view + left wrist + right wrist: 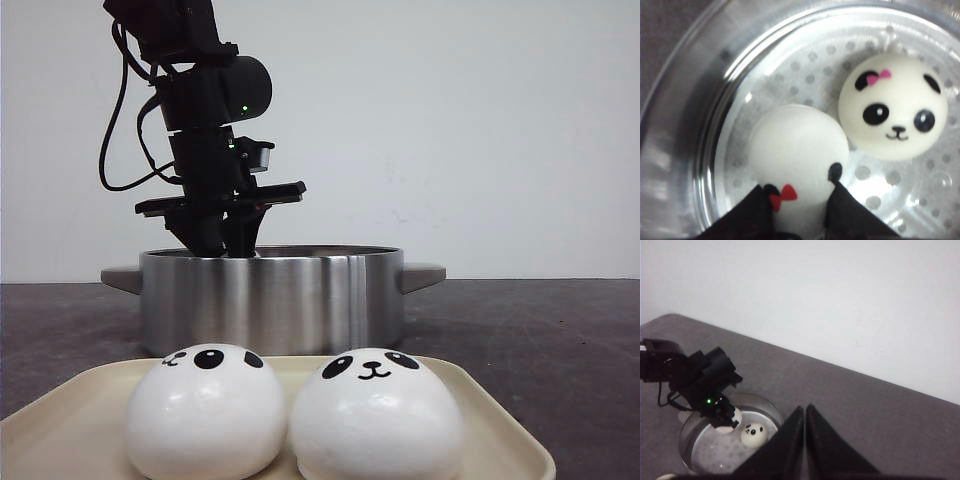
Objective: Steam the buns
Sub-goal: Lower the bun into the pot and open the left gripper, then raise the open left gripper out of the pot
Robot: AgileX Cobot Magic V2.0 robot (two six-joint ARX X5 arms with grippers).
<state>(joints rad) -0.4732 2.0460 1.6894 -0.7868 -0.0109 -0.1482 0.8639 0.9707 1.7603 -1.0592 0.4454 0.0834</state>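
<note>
Two white panda-faced buns (205,410) (375,415) sit side by side on the beige tray (505,425) at the front. Behind them stands the steel steamer pot (270,295). My left gripper (225,238) reaches down into it. In the left wrist view the left gripper (799,186) is shut on a bun with a red bow (797,142), low over the perforated steamer plate (805,70). A bun with a pink bow (892,107) lies face up beside it. My right gripper (805,411) hangs high above the table, shut and empty.
The pot has two side handles (422,275). Its wall (685,105) runs close by the held bun. A dark grey table (880,420) stretches to a white wall behind. Black cables (112,150) loop off the left arm.
</note>
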